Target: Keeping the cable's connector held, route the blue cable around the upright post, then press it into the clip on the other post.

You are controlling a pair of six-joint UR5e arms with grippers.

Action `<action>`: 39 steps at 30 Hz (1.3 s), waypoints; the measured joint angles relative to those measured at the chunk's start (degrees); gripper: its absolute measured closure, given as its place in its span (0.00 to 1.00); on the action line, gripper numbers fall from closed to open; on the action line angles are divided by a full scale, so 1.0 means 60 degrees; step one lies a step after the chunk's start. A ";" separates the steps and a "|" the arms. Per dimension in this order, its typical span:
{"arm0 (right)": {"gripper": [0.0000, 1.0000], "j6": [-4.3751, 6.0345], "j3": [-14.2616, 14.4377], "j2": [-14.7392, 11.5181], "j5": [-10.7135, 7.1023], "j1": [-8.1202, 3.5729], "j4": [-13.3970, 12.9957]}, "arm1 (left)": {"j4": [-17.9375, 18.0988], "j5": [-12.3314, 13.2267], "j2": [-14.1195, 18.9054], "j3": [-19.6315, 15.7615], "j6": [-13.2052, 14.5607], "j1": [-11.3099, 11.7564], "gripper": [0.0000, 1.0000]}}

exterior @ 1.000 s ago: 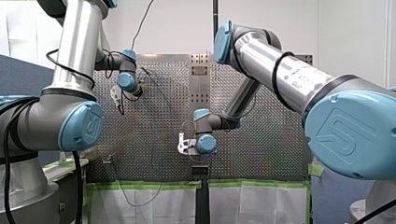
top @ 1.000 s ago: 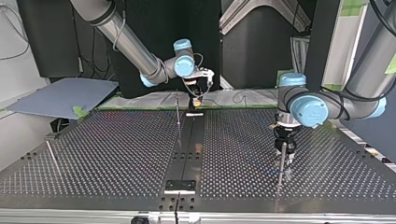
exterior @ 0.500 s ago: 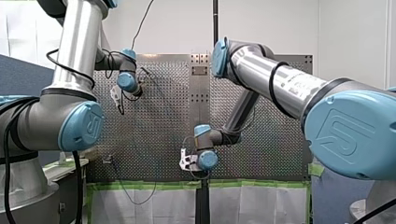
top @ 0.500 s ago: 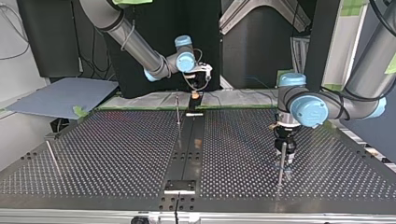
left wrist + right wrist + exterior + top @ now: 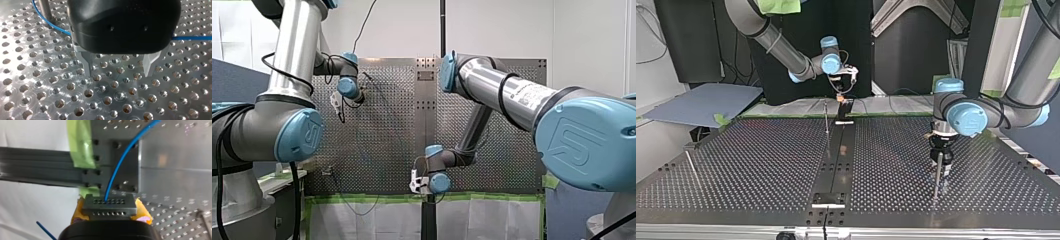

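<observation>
Blue cable (image 5: 111,180) comes out of the grey connector (image 5: 109,206). My right gripper (image 5: 110,210) has that connector clamped between its yellow pads (image 5: 143,212), block sitting level across them. This gripper is at the table edge nearest the arms. In the top view that puts it at the far edge, over the far end of the dark centre strip (image 5: 836,160). Green tape (image 5: 80,145) is on the table frame just ahead of it. A second short bit of blue cable shows beside the gripper body; can't tell where it leads.

My left gripper (image 5: 117,68) is released: metal fingers (image 5: 86,63) spread apart, nothing between them, pointing down at the perforated table (image 5: 62,100). It isn't touching the cable. The cable curves close round the foot of the upright post (image 5: 45,8) just beside this gripper, passes under the black body and comes out the other side, low over the holes. Can't tell if it touches the post.

Top view: left gripper is right of centre, about mid-depth, just beside that same post. A thinner post (image 5: 826,117) stands far, just left of the centre strip, near the right gripper. A third rod (image 5: 691,167) is by the left edge, well apart from both arms; can't tell if it's upright.
</observation>
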 joint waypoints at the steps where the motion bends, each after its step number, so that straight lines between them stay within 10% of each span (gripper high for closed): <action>1: 1.00 0.0027 0.0001 0.0097 0.0014 -0.0032 -0.0062 | 0.0000 -0.0001 -0.0001 -0.0001 0.0000 0.0001 0.01; 23: 1.00 0.0497 0.1065 0.0885 0.0365 -0.0690 -0.1606 | 0.0000 -0.0016 0.0002 -0.0002 -0.0012 0.0085 0.01; 39: 1.00 0.0098 0.2528 0.0350 0.0660 -0.0972 -0.2999 | 0.0000 -0.0062 0.0000 0.0000 -0.0032 0.0116 0.01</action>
